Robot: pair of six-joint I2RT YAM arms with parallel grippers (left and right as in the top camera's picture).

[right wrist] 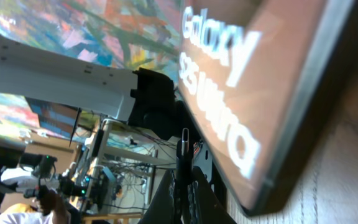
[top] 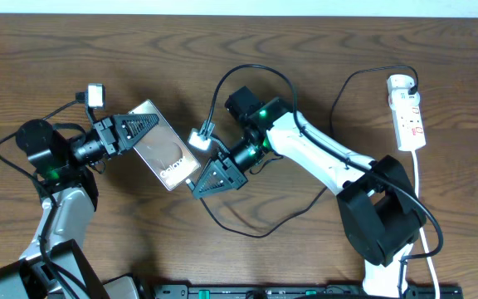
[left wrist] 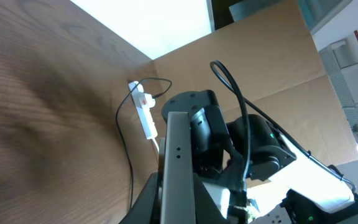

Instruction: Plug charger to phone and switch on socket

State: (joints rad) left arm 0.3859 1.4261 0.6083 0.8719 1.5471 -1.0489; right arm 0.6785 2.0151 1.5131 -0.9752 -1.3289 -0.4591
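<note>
- Overhead view: I see the phone (top: 166, 149) lying at a slant left of the desk's (top: 73, 50) middle, between my 2 arms.
- My left hand (top: 137, 133) is clamped on the phone's upper-left end. On the left wrist camera the phone (left wrist: 178, 174) shows edge-on as a grey bar running up from between the fingers.
- My right hand (top: 206, 178) sits at the phone's lower-right end, the end with the white lettering.
- On the right wrist camera the "Galaxy S25 Ultra" face of the phone (right wrist: 260, 93) fills the upper right, very close.
- The right hand (right wrist: 184, 180) is pinched tight on the charger (right wrist: 184, 146), whose thin tip stands up from between the fingers, just beside the phone's edge. I cannot tell whether the tip touches the phone.
- The charger (top: 256, 234) trails as a thin black cable in a loop across the desk below the right arm, then up to the socket (top: 407, 112).
- The socket lies at the far right of the desk, well apart from the phone, with a black plug at its top end and a white cord (top: 421, 191) running down from it.
- The left wrist camera also catches the socket (left wrist: 145, 112) in the distance, with the black cable (left wrist: 126, 155) leading away from it.
</note>
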